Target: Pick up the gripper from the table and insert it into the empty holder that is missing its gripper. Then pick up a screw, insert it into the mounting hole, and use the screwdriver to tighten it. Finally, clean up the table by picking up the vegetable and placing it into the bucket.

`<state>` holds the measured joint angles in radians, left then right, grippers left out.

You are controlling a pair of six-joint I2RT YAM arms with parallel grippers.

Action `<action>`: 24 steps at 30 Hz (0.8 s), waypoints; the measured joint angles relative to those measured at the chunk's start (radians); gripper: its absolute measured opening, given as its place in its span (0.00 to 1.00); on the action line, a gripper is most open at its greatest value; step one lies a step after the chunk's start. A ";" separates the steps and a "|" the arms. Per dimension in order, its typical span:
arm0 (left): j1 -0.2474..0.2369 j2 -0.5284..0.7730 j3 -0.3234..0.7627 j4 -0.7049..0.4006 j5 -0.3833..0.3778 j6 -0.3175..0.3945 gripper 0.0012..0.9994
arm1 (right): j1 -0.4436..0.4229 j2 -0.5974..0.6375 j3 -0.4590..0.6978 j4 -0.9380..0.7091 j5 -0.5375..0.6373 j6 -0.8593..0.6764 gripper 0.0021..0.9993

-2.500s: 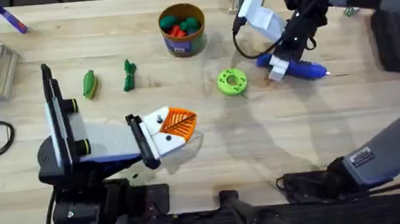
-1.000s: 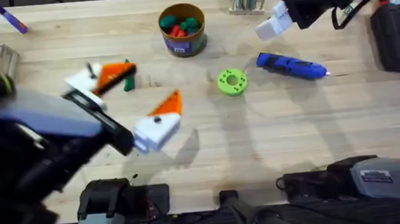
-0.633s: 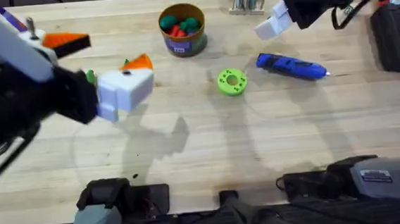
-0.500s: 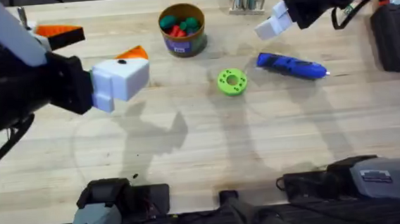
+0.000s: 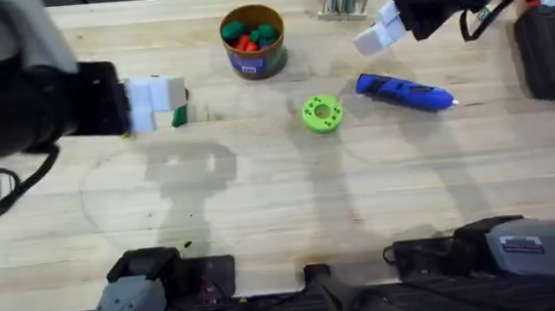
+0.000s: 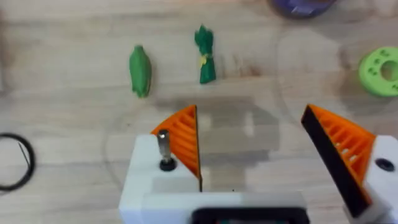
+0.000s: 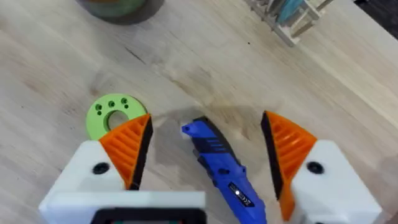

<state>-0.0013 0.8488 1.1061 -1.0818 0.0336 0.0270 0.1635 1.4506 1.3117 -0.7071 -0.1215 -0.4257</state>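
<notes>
Two small green pieces left to clear, side by side but apart on the bare wood, toward the worktop's (image 5: 292, 223) far edge and left of its middle: pod-shaped vegetable (image 6: 140, 70) and leafy vegetable (image 6: 205, 55).

Left gripper (image 6: 250, 124) hanging above them, orange fingers (image 6: 183, 140) spread wide, nothing between them.

Right gripper (image 7: 207, 121) raised near the far right corner, likewise wide open and empty, looking down on the blue screwdriver (image 7: 217, 162) lying flat on the worktop.

Bucket (image 5: 253, 41) close to the far edge near its middle, already holding red and green pieces; green disc (image 5: 321, 113) between bucket and screwdriver.

Handling, by judgement: both vegetables light; whether soft or stiff not to be told from here; smooth skin on the pod, so some risk of slipping or rolling.

Best taken across the narrow waist, fingers set square to the long axis and lowered close to the wood. For the leafy one, grip at the yellow band around its middle.
</notes>
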 joint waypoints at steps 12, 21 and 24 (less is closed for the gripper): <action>0.000 0.434 0.082 -0.007 -0.031 -0.055 0.99 | 0.000 0.000 0.000 -0.003 0.000 0.000 0.99; 0.002 0.743 0.278 -0.020 -0.031 -0.058 0.99 | 0.000 0.000 0.000 -0.003 0.000 0.000 0.99; 0.006 0.833 0.322 -0.026 -0.031 -0.058 0.99 | 0.000 0.000 0.000 -0.004 0.000 0.000 0.99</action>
<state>0.0044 1.6821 1.4281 -1.1076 0.0025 -0.0307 0.1635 1.4506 1.3117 -0.7109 -0.1215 -0.4255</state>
